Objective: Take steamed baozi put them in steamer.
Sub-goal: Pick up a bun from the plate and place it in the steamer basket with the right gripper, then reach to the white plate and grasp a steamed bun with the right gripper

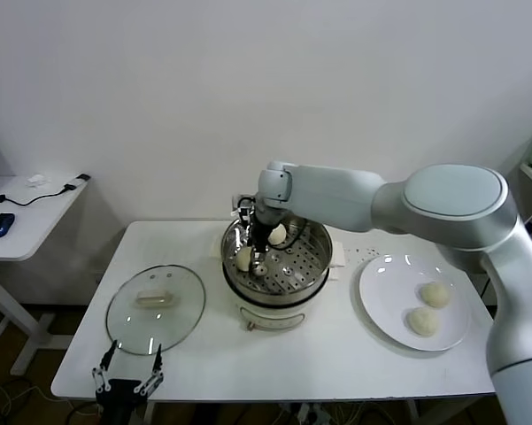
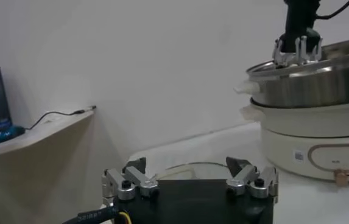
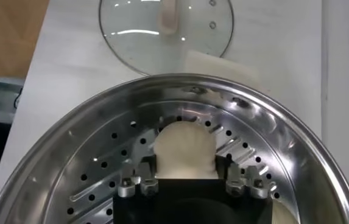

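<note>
A bun going down into the steamer (image 1: 314, 266).

The right gripper (image 1: 256, 255) is inside the pot with its jaws apart around one baozi (image 3: 184, 150) on the holey tray. A second bun (image 1: 277, 234) sits behind it; two more (image 1: 428, 307) wait on the plate (image 1: 376, 292) beside the steamer. The buns look soft and light, so hold their sides gently. The bun's bottom is hidden. The left gripper (image 2: 189, 182) is open, parked near the glass lid (image 1: 182, 283).

Four cream-white smooth round baozi: two inside steamer (image 1: 278, 266), two on white plate (image 1: 391, 297) right of it. One bun (image 1: 244, 258) on perforated tray at steamer's left side, second bun (image 1: 277, 234) toward back. Plate buns (image 1: 435, 294), (image 1: 422, 320) side by side, just apart. Steamer: shiny steel pot, upright on cream base, mid-table, lid off.
</note>
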### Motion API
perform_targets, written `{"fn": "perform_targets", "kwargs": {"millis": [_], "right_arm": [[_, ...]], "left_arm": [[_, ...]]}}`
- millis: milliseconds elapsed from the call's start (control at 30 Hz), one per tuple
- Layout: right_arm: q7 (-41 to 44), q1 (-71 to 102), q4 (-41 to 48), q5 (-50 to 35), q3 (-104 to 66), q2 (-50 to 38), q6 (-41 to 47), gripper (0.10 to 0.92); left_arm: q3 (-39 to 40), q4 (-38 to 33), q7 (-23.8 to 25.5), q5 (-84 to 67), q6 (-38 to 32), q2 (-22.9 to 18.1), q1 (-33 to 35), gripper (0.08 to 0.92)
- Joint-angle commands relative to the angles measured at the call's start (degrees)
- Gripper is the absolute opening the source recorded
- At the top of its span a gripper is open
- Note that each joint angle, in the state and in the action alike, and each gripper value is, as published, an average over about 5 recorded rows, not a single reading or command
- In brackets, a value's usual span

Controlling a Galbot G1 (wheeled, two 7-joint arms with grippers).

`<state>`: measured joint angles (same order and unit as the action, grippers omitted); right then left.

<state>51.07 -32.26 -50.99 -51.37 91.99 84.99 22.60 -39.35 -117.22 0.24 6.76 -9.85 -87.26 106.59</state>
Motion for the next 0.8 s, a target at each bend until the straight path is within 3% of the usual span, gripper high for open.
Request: {"fn": "perform_targets", "kwargs": {"millis": [33,167,500,800], "right_arm": [[-0.48,-1.32,-0.44,-1.28,-0.36,-0.51,-0.02,0.752],[1.11,-5.20,-3.06,-2.11,0.57,-3.17,-0.48,0.815],[7.37,-17.70,-15.58,-0.32,4.29,-18.94,-4.24,0.823],[9.92,-17.42,-24.99,16.70,2.55,-39.98,-6.17,0.823]], "left_arm": [[-0.08,-0.14,-0.03,-0.20,0.01,0.21,-0.02,0.823],[-0.01,-0.37,-0.01,-0.15,0.08,0.23,-0.05,0.823],[0.30,-0.76,-0.05,0.31,0.18,0.22,0.15,0.823],[0.77,-1.52,-0.01,1.08,0.48,-0.60,0.39,0.823]]}}
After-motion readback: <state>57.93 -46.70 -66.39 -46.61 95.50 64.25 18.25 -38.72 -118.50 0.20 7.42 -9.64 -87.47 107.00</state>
